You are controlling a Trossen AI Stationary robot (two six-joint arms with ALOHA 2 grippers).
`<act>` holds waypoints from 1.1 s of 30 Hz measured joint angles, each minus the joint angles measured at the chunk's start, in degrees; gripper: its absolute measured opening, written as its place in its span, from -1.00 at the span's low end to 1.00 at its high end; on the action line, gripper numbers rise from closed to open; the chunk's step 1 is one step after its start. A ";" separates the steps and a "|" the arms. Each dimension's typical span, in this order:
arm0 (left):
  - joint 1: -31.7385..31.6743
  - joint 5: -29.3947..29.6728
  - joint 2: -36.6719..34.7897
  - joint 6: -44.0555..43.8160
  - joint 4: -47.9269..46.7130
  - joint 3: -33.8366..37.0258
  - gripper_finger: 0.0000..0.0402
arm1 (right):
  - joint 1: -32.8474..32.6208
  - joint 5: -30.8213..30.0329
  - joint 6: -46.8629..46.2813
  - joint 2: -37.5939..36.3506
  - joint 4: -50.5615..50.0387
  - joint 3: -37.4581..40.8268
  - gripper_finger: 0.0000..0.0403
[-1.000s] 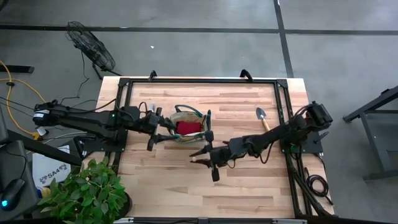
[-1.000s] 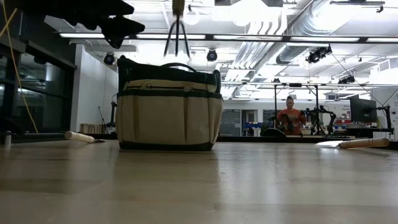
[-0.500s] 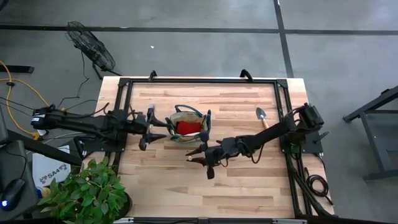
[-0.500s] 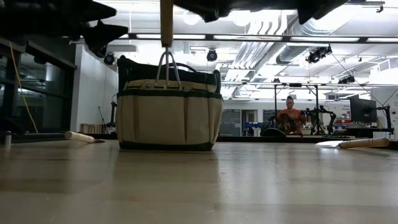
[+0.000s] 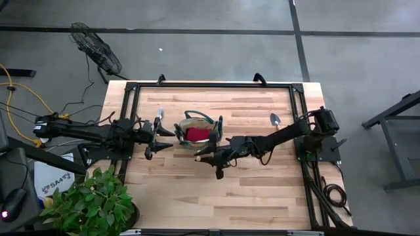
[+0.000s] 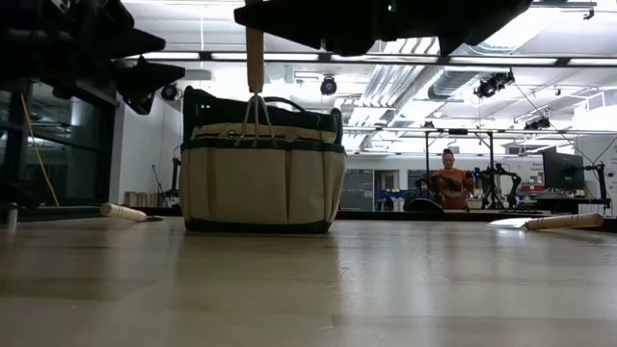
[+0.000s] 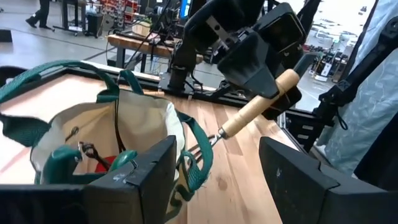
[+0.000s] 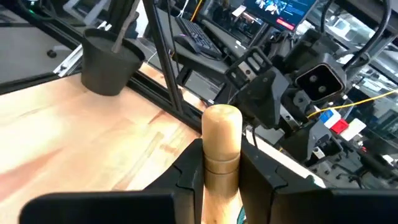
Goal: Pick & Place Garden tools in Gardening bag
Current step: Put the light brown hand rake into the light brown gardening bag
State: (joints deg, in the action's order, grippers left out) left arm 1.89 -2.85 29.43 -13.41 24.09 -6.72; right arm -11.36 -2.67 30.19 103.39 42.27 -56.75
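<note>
Rake (image 6: pixel 254 82) lower, nearer bag (image 6: pixel 261 173), left claw (image 5: pixel 151 139) retreated

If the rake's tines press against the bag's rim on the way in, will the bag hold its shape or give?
The gardening bag is fabric, so its rim would probably flex under the rake. It stands upright unaided, suggesting some stiffness. Its wide flat base makes tipping unlikely.

Left arm: extended from the left edge toward centre, high over the table; left end effector (image 5: pixel 152 136) with both fingers spread apart, empty. Right arm: stretched from the right edge toward centre; right end effector (image 5: pixel 214 155) with its 2 fingers (image 8: pixel 189 163) clamped.
</note>
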 joint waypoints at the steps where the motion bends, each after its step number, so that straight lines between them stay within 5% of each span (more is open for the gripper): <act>1: 0.00 0.21 0.00 -0.23 0.22 0.13 0.12 | 0.21 0.10 0.26 0.00 -0.03 0.00 -0.70; 33: 0.00 1.81 0.04 -1.74 0.19 0.54 0.12 | 1.01 1.70 15.11 -0.04 -0.61 0.00 -0.70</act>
State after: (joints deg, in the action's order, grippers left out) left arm 1.89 -1.04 29.47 -15.16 24.28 -6.17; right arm -10.35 -0.97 45.30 103.35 41.66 -56.75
